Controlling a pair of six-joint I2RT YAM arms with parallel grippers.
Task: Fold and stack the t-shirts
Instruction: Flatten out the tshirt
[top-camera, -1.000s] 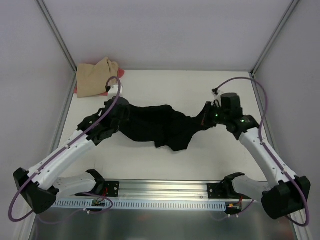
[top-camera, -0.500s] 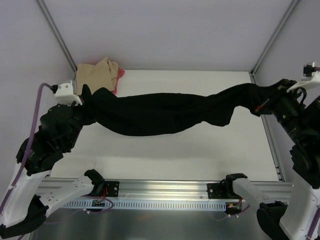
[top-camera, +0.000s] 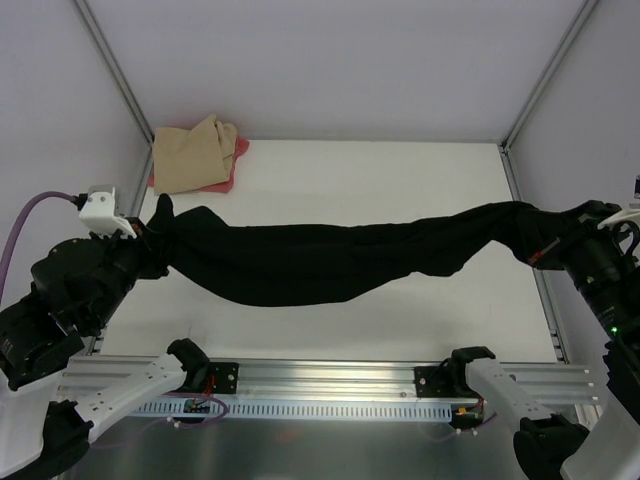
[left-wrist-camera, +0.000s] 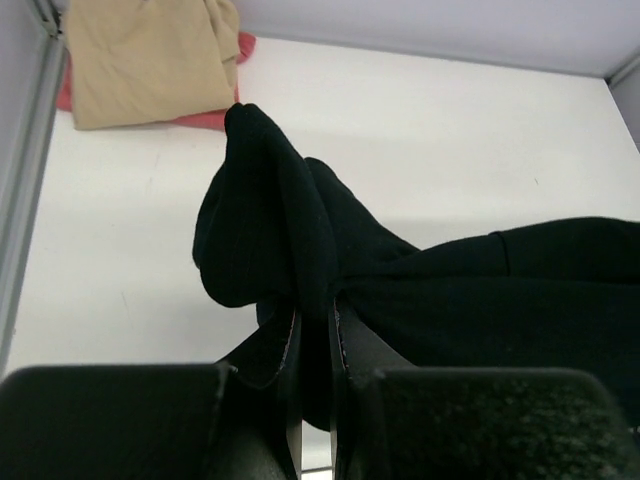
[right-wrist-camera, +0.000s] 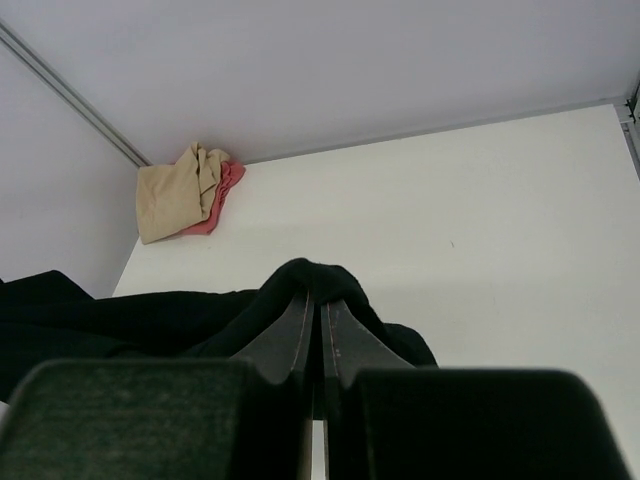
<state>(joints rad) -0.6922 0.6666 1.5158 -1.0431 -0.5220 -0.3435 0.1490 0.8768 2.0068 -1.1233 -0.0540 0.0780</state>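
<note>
The white table (top-camera: 400, 180) is boxed in by pale walls (top-camera: 330, 60), with grey metal posts (top-camera: 110, 60) rising at the back corners and a silver rail (top-camera: 330, 378) along its near edge. The black t-shirt (top-camera: 320, 262) hangs stretched across the table and sags in the middle. It is held between the left tool (left-wrist-camera: 315, 335) and the right tool (right-wrist-camera: 320, 325), each pinched tight on a bunched end. In the far left corner the tan t-shirt (top-camera: 190, 155) lies crumpled on the pink-red t-shirt (top-camera: 235, 165).
</note>
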